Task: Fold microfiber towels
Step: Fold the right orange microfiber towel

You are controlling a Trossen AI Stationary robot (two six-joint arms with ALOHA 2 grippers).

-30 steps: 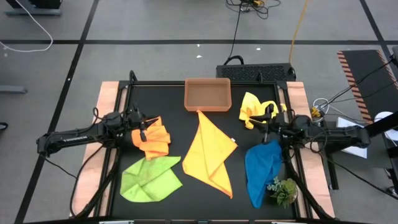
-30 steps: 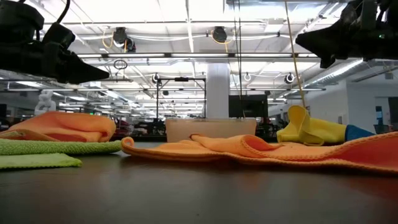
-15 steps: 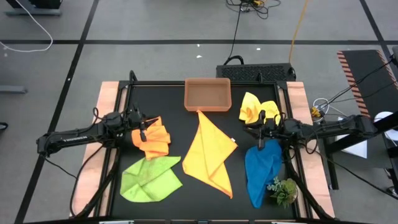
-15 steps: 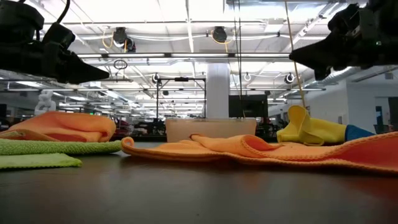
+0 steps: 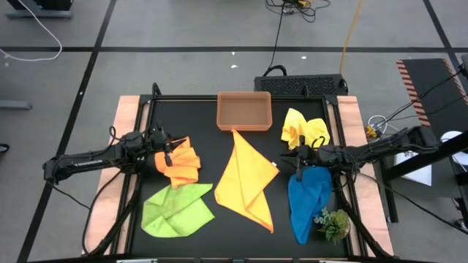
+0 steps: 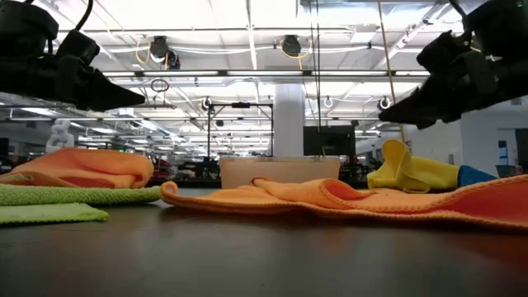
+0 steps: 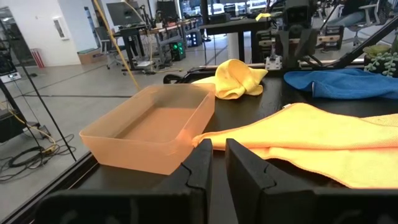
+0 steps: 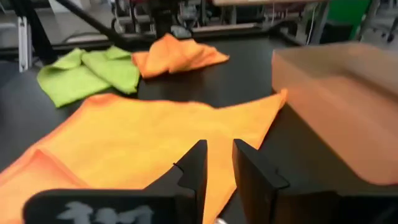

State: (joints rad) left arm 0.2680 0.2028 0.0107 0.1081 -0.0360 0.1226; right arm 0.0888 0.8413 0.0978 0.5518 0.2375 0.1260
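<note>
Light comes from overhead: in the low view, ceiling strip lamps (image 6: pixel 272 51) glow bright, nearly blown out, behind the tray (image 6: pixel 279 172), and both arms above it read as black silhouettes. The high view is evenly lit, with soft, short shadows around the tray on the black table (image 5: pixel 285 219). The right wrist view is smeared with blur; the left wrist view is sharp beyond the tray.

Floor (image 5: pixel 183 29): grey, crossed by dark lines, loose cables lying on it.
Ceiling (image 6: pixel 272 16): rows of long bright lights.
Pillar (image 6: pixel 289 115): white, mid-room.
Far workbenches (image 7: pixel 180 25): monitors, equipment.
</note>
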